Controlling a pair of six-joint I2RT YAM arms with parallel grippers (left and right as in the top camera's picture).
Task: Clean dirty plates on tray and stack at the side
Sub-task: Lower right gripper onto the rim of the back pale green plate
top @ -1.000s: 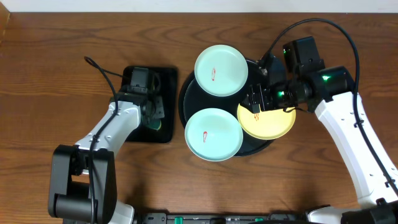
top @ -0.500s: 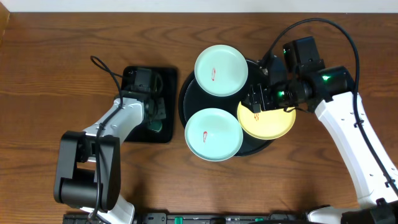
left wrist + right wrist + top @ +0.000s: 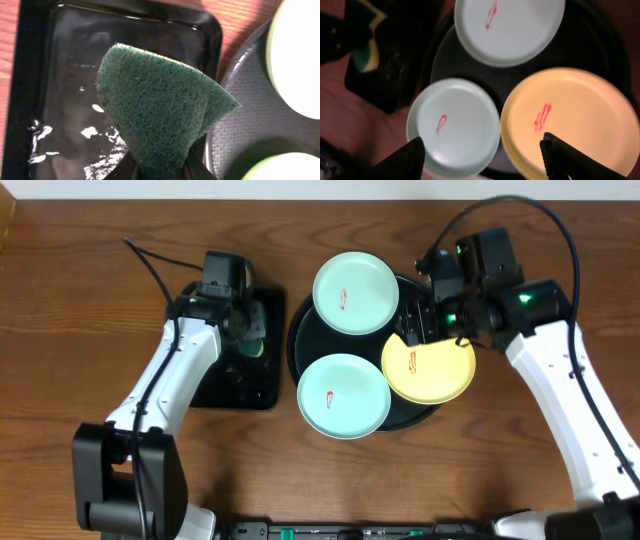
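Three plates sit on the round black tray (image 3: 306, 340) in the middle of the wooden desk (image 3: 80, 260). One mint-blue plate (image 3: 355, 292) is at the far rim and a second mint-blue plate (image 3: 343, 395) is at the near rim. A yellow plate (image 3: 430, 370) is on the right, its edge overhanging the tray. Each has a small red-orange smear near its middle. The plates lie close together; I cannot tell whether their edges touch.

Just left of the round tray lies a smaller rectangular black tray (image 3: 235, 385). The left jaws hang over its far half, clenched on a green scouring sponge (image 3: 252, 346). The right jaws stand released above the far-left edge of the yellow plate, grasping nothing. From overhead, the right arm (image 3: 555, 395) covers part of the round tray's far-right rim.

The left wrist view shows what the overhead view hides. The sponge (image 3: 160, 105) is pinched at its lower end, its rough green face towards the camera. Beneath it, water droplets shine on the rectangular tray (image 3: 65, 75), with the round tray (image 3: 250, 115) just beside. The right wrist view shows the sponge's yellow foam layer (image 3: 367, 50). It also shows two dark fingertips (image 3: 402, 160) set wide apart, above the nearer mint-blue plate and the yellow plate
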